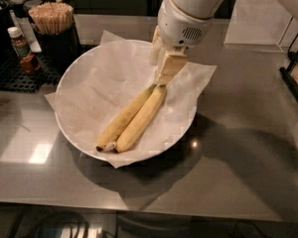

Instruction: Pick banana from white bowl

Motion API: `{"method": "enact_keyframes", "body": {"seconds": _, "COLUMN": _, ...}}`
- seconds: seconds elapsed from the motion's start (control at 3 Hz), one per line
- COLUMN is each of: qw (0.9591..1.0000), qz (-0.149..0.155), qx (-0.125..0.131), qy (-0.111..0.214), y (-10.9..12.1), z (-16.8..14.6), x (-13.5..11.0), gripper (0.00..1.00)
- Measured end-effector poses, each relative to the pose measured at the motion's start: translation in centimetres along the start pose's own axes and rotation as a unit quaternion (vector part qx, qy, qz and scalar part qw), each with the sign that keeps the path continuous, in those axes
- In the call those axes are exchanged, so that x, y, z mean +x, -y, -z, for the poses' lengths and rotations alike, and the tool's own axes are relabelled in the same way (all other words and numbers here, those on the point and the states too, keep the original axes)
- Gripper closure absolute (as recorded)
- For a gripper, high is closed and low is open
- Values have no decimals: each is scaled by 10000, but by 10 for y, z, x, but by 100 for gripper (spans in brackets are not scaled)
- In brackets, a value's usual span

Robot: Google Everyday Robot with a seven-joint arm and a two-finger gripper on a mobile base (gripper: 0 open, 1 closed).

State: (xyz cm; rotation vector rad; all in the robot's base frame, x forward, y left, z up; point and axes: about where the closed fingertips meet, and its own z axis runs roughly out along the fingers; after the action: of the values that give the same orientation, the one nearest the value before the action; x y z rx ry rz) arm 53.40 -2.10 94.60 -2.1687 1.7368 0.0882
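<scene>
grey glossy counter [248, 172] fills the frame from edge to edge, with dark cabinets across the top. the robot's white arm [188, 14] comes in from the upper right, and its upper part is cut off by the top edge. the white bowl [61, 90] sits left of centre, lined with crinkled white paper [114, 78] whose corners spill over the rim at the upper right and at the bottom.

two bananas [140, 118] lie in the bowl, side by side and touching. their long axis runs diagonally from the dark tips at the lower left up to the stem ends near the bowl's upper right. the gripper [164, 81] hangs right over those stem ends, at the upper end of the fruit, so the bananas stretch away from it toward the lower left of the frame. any lift, i judge, would take the fruit by that end and leave most of its length hanging below.

the gripper's own body hides the stem ends. whether it has closed on them, and whether it meets one banana or both, i cannot tell.

at the upper left stand a dark holder of wooden sticks [52, 16] and a small bottle [20, 43], well apart from the gripper.
</scene>
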Motion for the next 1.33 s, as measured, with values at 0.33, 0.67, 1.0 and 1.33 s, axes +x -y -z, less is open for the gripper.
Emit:
{"method": "enact_keyframes", "body": {"seconds": 0.33, "qw": 9999, "qz": -156, "qx": -21, "qy": 17, "y": 1, "z": -5, "x": 11, "gripper": 53}}
{"method": "enact_keyframes", "body": {"seconds": 0.67, "qw": 9998, "qz": -207, "qx": 67, "qy": 14, "y": 9, "z": -3, "x": 19, "gripper": 53}}
{"method": "enact_keyframes", "body": {"seconds": 1.0, "qw": 9997, "qz": -242, "qx": 36, "qy": 30, "y": 6, "z": -5, "x": 21, "gripper": 54}}
{"method": "enact_keyframes", "body": {"seconds": 1.33, "qw": 9992, "qz": -403, "qx": -45, "qy": 33, "y": -2, "z": -9, "x": 31, "gripper": 56}}
